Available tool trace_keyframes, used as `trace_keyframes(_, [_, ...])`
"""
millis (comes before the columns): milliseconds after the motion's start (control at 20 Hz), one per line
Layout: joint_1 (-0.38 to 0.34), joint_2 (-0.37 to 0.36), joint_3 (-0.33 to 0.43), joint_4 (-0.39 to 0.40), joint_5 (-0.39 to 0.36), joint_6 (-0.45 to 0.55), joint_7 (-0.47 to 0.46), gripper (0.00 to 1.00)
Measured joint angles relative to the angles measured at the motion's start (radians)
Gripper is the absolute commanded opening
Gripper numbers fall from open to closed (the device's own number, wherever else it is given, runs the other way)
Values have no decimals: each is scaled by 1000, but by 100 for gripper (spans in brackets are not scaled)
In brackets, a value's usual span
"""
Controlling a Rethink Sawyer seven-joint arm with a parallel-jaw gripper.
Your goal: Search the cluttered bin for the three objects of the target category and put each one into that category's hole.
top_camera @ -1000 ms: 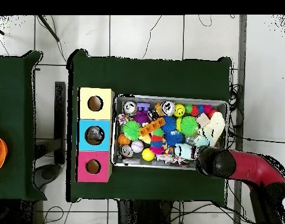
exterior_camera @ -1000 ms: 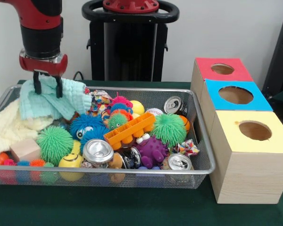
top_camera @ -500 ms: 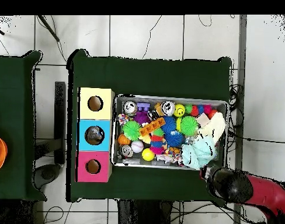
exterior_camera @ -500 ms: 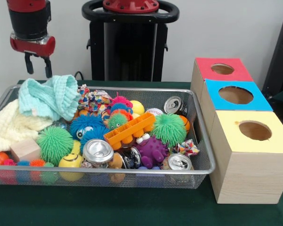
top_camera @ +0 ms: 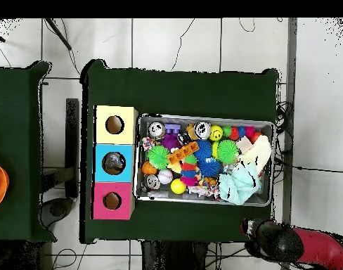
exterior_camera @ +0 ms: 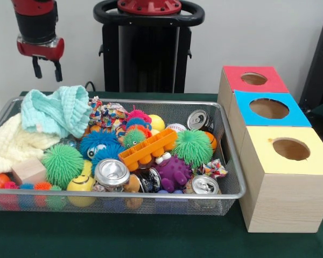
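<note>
Front view, wire bin (exterior_camera: 232, 185) crammed with toys, cans, mint cloth (exterior_camera: 56, 110), gripper (exterior_camera: 47, 69) behind the bin, fingers apart, empty.

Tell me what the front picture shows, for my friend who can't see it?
A wire bin on a green table is packed with spiky balls, drink cans, an orange block and a mint cloth. The robot's gripper hangs behind the bin, jaws open and empty. To the right stand three wooden boxes with round holes: red, blue and yellow.
</note>
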Motion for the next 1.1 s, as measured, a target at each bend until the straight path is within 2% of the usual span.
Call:
trace_keyframes(150, [10,7,2,14,-27,-6,0,100])
trace_keyframes(450, [80,23,3,19,-41,-22,0,100])
trace_keyframes(500, [110,28,8,19,-38,-22,0,100])
trace_keyframes(800, [171,44,34,-2,10,-14,0,100])
trace_keyframes(1100, [193,71,60,-64,54,34,0,100])
